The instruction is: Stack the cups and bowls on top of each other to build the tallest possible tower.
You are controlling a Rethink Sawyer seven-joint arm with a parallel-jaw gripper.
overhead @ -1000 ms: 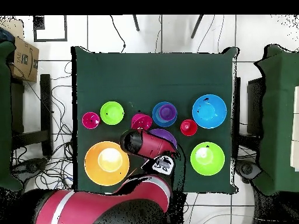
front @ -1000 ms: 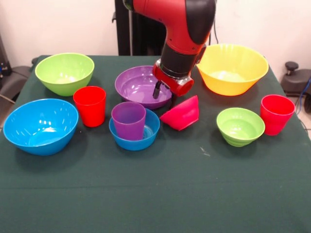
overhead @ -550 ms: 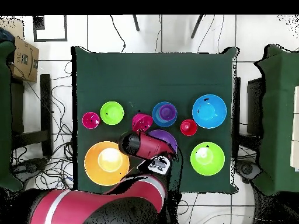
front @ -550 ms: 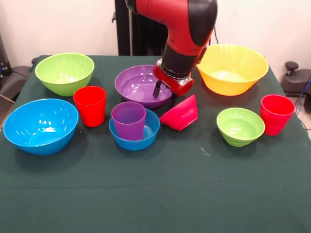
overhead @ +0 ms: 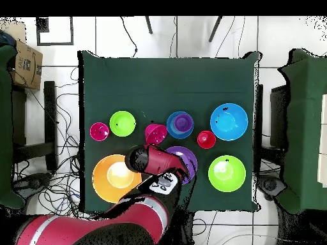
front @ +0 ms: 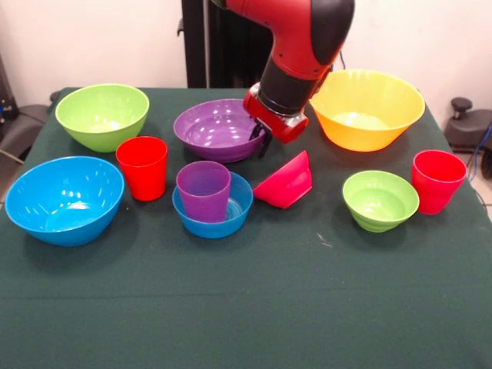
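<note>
Nearest the camera in front view: big blue bowl (front: 64, 199) at the left, and the small blue bowl (front: 213, 207) w/ the purple cup (front: 204, 190) standing upright in it. That pair is the only stack so far, so no real tower yet. Small green bowl (front: 380, 200) sits right of centre, a red cup (front: 438, 181) just beside it at the right edge of the group.

Next row back: second red cup (front: 142, 167) upright, near the big blue bowl. Pink bowl (front: 286, 182) is tipped on its side, mouth facing up-left, apart from the small blue bowl.

Behind that: purple bowl (front: 219, 131), w/ the claw (front: 259, 139) at its right rim. Dark fingertips sit at the rim, one looks inside the bowl. Bowl seems tilted and prob lifted on that side, so I judge the claw is pinched on the rim, nearly closed, but the contact itself is partly hidden by the wrist.

Farthest: big green bowl (front: 102, 115) at left, yellow bowl (front: 367, 109) at right, both upright on the table (front: 246, 307).

Step in hand, IMO: picking up the purple bowl by its rim. Next move needs a clean lift w/o clipping the pink bowl, then a carry to a wider base (yellow or big blue), lowered level so it nests. Rim grip could let it swing.
</note>
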